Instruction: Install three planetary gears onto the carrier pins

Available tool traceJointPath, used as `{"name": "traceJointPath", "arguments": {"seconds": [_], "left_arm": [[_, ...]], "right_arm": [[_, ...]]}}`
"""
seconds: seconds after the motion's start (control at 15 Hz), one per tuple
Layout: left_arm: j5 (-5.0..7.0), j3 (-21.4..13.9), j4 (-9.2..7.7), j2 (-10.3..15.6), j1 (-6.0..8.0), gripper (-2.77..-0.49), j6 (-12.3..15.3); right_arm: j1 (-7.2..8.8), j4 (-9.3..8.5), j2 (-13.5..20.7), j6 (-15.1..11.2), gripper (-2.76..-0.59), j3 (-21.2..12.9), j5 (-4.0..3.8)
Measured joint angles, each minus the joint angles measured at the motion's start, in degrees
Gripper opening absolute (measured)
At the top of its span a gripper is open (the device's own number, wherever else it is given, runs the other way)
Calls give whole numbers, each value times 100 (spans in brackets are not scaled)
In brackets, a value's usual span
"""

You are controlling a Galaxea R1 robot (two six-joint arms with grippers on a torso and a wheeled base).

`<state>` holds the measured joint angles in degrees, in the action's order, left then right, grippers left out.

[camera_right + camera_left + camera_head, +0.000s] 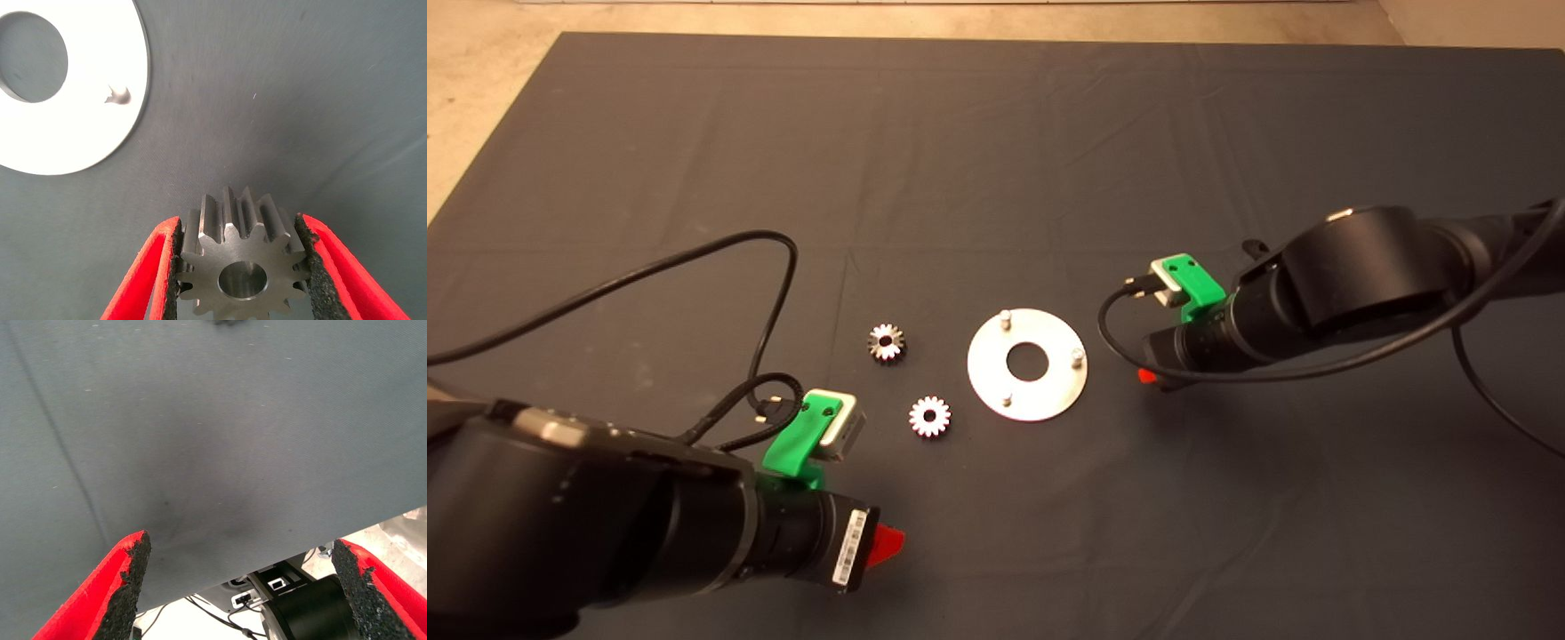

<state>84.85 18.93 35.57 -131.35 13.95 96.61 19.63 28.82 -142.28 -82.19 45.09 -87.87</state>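
The right black arm reaches in from the right edge of the dark mat (996, 160), lying low and angled toward the centre, its black-bodied right gripper (1145, 377) just beside the rim of the flat shiny round steel disc with a central hole (987, 373). In its wrist view the two red fingers with black pads (308, 263) are clamped on opposite teeth of a small silvery steel spur gear with a central bore (243, 267), held with its bore facing the camera above bare mat, apart from the disc edge. The disc carries three short silvery upright pins (1005, 316), all bare. Two more small silvery toothed gears lie flat on the mat to the disc's left: one (886, 341) farther out, the other (929, 416) nearer the disc and close to the left arm. The left black arm comes in from the lower left corner, its left gripper (887, 544) pointing across the mat short of the nearer gear; its red fingers (120, 577) stand wide apart over bare cloth, holding nothing. A white sticker with a barcode (848, 549) sits on the left wrist; its print is too small to read.
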Motion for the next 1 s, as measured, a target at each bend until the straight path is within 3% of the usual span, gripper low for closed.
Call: {"name": "traceJointPath", "arguments": {"seconds": [0.13,0.4,0.53,0.6,0.87,1.0], "left_arm": [[-11,0,-19,-215,-2,-134,0],[-35,0,-24,-273,-2,-134,-2],[-35,0,-32,-272,-2,-134,-2],[-35,0,-33,-272,-2,-134,-2],[-31,0,-40,-236,-2,-134,-2],[-28,0,-43,-227,-2,-134,-2]], "right_arm": [[153,-152,-136,-20,-231,114,-22],[166,-297,-753,-24,-231,463,-30],[169,-302,-1086,-24,-232,708,43],[169,-307,-1146,-22,-232,797,68],[169,-322,-1260,-2,-231,1126,-28],[161,-333,-1333,137,-232,1212,6]]}}
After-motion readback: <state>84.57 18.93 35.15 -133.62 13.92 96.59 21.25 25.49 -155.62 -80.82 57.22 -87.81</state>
